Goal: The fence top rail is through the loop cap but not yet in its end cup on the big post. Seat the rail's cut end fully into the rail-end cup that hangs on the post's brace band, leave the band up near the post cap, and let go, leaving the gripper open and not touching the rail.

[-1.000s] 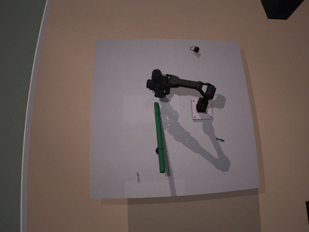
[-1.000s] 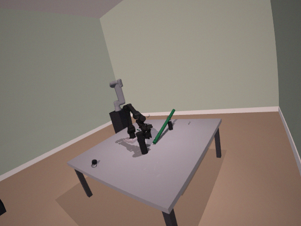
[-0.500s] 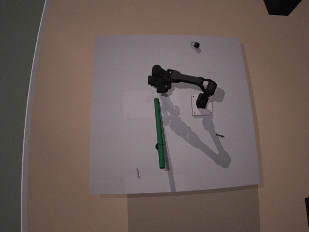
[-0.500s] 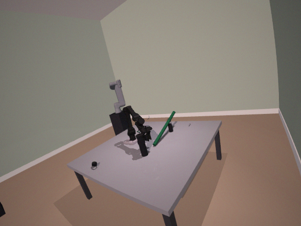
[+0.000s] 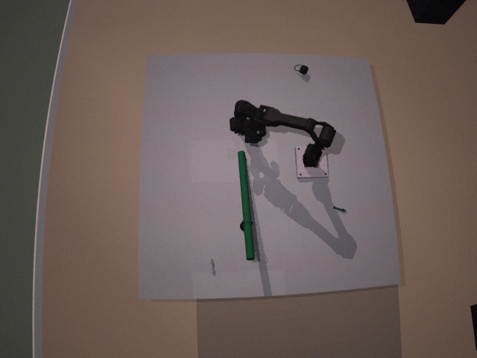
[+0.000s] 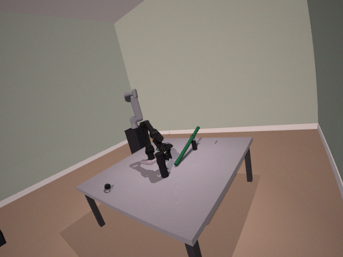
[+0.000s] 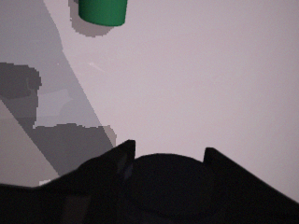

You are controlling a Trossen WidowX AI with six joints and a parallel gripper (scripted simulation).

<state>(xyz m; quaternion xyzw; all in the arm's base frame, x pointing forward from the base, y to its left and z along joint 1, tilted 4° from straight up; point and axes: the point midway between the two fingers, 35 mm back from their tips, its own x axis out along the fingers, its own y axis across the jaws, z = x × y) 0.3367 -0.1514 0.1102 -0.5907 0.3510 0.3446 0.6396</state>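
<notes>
The green rail [image 5: 244,192] [image 6: 187,148] runs through the loop cap on the short black post [image 6: 194,144]. Its cut end, also in the wrist view [image 7: 103,12], is outside any cup, with a gap to my gripper. The big black post [image 6: 162,166] stands beyond that end, close beside my gripper [image 6: 168,158] [image 7: 169,147]. In the wrist view the fingers are shut on a dark round piece [image 7: 165,182], which looks like the rail-end cup. My fingers do not touch the rail. The brace band's height and the cup's mouth cannot be made out; dark parts hide them.
A loose black cap with a loop [image 5: 303,69] [image 6: 107,186] lies on the table [image 5: 180,84] [image 6: 155,204], away from the rail. A small green piece [image 5: 339,209] lies beyond my base plate [image 5: 311,174]. A small silver piece [image 5: 212,265] [image 6: 215,142] lies beyond the short post.
</notes>
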